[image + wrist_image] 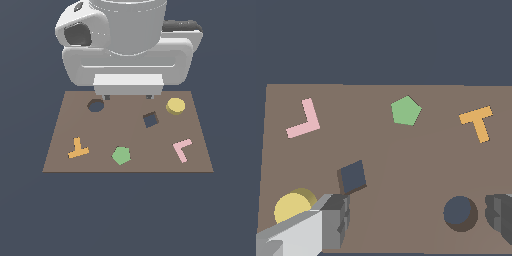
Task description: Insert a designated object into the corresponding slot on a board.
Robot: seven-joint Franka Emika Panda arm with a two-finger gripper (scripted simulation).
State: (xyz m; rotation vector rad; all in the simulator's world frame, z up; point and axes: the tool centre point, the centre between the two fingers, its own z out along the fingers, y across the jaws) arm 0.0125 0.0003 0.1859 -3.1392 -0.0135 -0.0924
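Note:
The yellow round disc (pixel 175 106) lies on the brown board (pixel 65 125) near its far corner at the exterior view's right; it also shows in the wrist view (pixel 292 208). The dark round hole (pixel 95 105) is near the far corner at the exterior view's left, and shows in the wrist view (pixel 460 213). My gripper (pixel 127 96) hangs over the board's far edge, between the hole and the disc. It is open and empty. In the wrist view the gripper (pixel 418 220) has one finger beside the disc and the other beside the round hole.
A dark diamond-turned square hole (pixel 150 119) sits near the disc. A green pentagon (pixel 121 155), an orange T piece (pixel 77 149) and a pink L piece (pixel 182 149) lie along the board's near side. The arm's body covers the space behind the board.

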